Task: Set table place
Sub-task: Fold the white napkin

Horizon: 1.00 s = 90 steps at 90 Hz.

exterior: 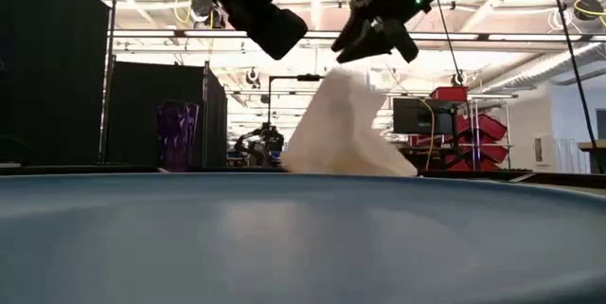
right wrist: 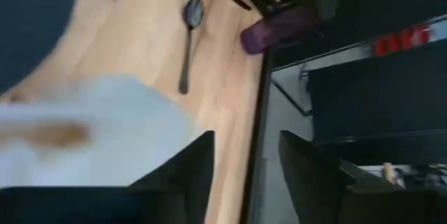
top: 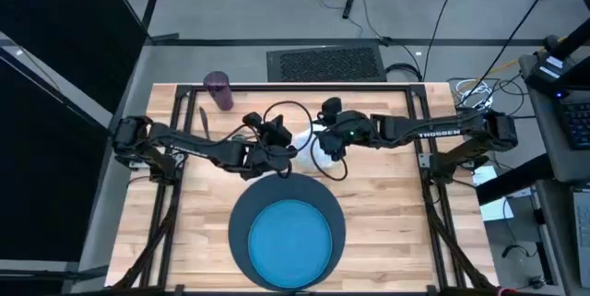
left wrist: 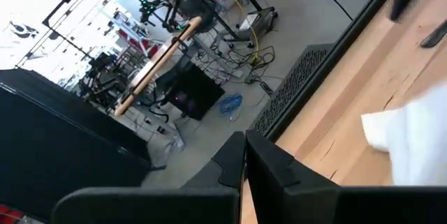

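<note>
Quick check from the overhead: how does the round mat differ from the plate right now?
The dark slate-blue round mat is the larger of the two. The bright blue round plate is smaller and much brighter. The mat lies directly on the light wood table, while the plate sits on top of the mat, roughly centred, leaving a dark ring showing around it. Both are round and lie flat.

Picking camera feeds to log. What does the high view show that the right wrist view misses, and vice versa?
Only the high view: the bright blue round plate centred on the dark slate-blue round mat, both arms, and the left pincer near the napkin.

Close up only in the right wrist view: the metal spoon lying on the wood, and the open right pincer.

Both: the white napkin, the small purple cup, the light wood table.
</note>
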Each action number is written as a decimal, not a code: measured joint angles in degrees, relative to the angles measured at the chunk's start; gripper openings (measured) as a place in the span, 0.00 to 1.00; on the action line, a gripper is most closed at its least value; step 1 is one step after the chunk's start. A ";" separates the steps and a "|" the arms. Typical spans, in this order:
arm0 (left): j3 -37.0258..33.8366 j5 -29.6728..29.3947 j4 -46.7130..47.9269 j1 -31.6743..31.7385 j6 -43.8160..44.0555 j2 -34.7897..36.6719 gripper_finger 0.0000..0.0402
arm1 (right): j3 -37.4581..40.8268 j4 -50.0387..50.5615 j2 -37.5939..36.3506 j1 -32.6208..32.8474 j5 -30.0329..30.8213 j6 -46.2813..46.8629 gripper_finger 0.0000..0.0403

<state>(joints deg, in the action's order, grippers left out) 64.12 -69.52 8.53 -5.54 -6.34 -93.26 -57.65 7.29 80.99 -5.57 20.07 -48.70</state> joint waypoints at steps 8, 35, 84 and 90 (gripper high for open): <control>0.00 0.00 1.80 0.03 0.87 0.01 0.00 | 0.00 0.60 0.00 -0.24 1.81 2.85 0.47; -0.04 5.45 3.92 0.69 6.06 -0.01 0.00 | 0.00 20.07 0.00 -3.71 -1.67 28.49 0.49; -1.09 25.67 -0.74 3.67 5.49 -0.06 0.00 | 8.06 18.90 0.02 -5.61 -16.19 41.15 0.38; -1.09 25.67 -0.62 3.94 5.49 -0.06 0.00 | 9.13 16.98 0.02 -5.61 -17.34 41.11 0.38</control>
<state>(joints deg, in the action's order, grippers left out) 63.02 -43.85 7.91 -1.60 -0.84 -93.32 -48.52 24.27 81.01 -11.18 2.73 -7.59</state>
